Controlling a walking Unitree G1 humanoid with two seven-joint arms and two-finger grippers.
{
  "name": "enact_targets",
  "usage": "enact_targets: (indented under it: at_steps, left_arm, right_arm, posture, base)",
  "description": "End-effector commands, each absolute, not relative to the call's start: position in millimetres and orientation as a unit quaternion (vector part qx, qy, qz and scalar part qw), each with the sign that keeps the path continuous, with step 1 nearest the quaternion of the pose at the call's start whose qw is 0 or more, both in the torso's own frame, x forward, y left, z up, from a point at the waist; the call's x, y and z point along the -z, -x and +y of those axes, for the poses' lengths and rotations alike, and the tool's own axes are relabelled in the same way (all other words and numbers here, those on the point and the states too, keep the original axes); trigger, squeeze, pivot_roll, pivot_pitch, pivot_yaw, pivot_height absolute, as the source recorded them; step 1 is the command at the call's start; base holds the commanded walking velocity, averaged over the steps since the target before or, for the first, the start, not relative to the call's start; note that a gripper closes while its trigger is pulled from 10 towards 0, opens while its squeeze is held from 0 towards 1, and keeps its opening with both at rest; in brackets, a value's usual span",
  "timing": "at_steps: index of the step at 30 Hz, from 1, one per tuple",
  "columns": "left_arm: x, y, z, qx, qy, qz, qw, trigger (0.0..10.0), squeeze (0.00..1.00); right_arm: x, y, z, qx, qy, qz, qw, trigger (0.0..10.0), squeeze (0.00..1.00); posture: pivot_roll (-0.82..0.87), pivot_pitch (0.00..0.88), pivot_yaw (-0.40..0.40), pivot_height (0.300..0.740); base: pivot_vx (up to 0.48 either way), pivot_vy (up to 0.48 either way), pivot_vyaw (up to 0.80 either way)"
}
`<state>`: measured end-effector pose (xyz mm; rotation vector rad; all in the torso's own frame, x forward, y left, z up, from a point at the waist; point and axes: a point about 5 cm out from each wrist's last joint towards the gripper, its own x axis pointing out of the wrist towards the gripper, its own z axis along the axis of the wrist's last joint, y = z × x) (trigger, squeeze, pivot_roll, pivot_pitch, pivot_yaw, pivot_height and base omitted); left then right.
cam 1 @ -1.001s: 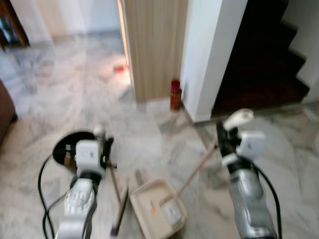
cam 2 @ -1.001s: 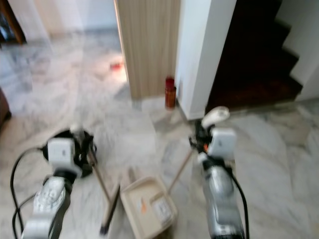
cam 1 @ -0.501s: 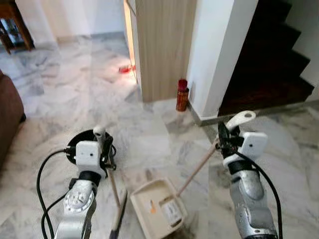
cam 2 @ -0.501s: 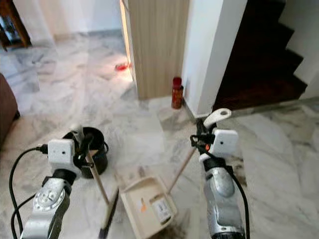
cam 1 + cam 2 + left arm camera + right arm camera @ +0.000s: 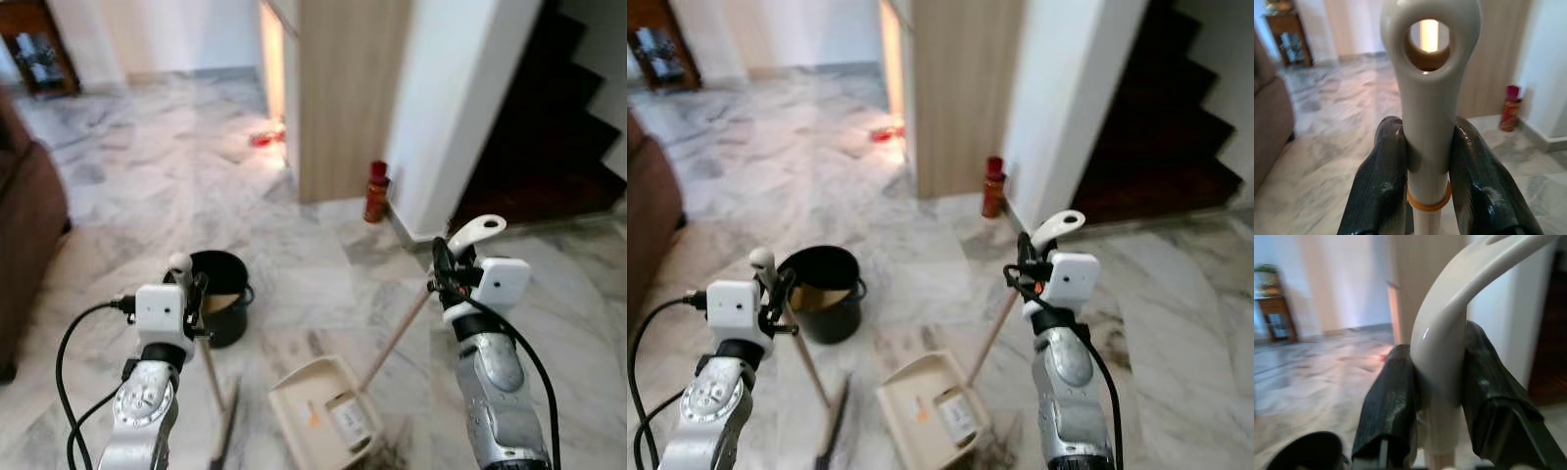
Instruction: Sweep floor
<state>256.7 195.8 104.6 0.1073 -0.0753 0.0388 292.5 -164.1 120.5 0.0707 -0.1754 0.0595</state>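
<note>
Black round bucket (image 5: pixel 219 296) came into view past the left gripper (image 5: pixel 1422 161) | left gripper clamped cream broom handle (image 5: pixel 1426 107), stiff, light, slick | right gripper (image 5: pixel 1442 396) clenched cream long-handled dustpan (image 5: pixel 328 411) at its curved top

Home interior: grey-veined marble floor (image 5: pixel 147 186), dark wooden staircase (image 5: pixel 549 147), brown sofa (image 5: pixel 24 235), small wooden side table (image 5: pixel 39 59).
</note>
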Motion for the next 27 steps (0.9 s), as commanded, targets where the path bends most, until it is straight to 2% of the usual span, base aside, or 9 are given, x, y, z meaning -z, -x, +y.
enact_targets:
  at_steps: [1, 16, 27]
  left_arm:
    - [-117, -258, 193, -0.015, -0.065, -0.069, 0.995, 10.0, 0.0]
    - [-118, -259, 191, -0.016, -0.064, -0.069, 0.995, 10.0, 0.0]
    - [-120, -261, 190, -0.02, -0.07, -0.075, 0.994, 10.0, 0.0]
  right_arm:
    - [-134, -293, -165, -0.027, -0.048, -0.122, 0.991, 10.0, 0.0]
    - [-142, -293, -163, -0.032, -0.051, -0.132, 0.989, 10.0, 0.0]
    - [-170, -294, -158, -0.035, -0.058, -0.174, 0.982, 10.0, 0.0]
  posture:
    - [0.0, 0.0, -0.005, 0.74]
    - [0.0, 0.0, -0.004, 0.74]
    - [0.0, 0.0, -0.003, 0.74]
  base:
    - [0.0, 0.289, 0.49]
    - [0.0, 0.289, 0.06]
    - [0.0, 0.0, 0.0]
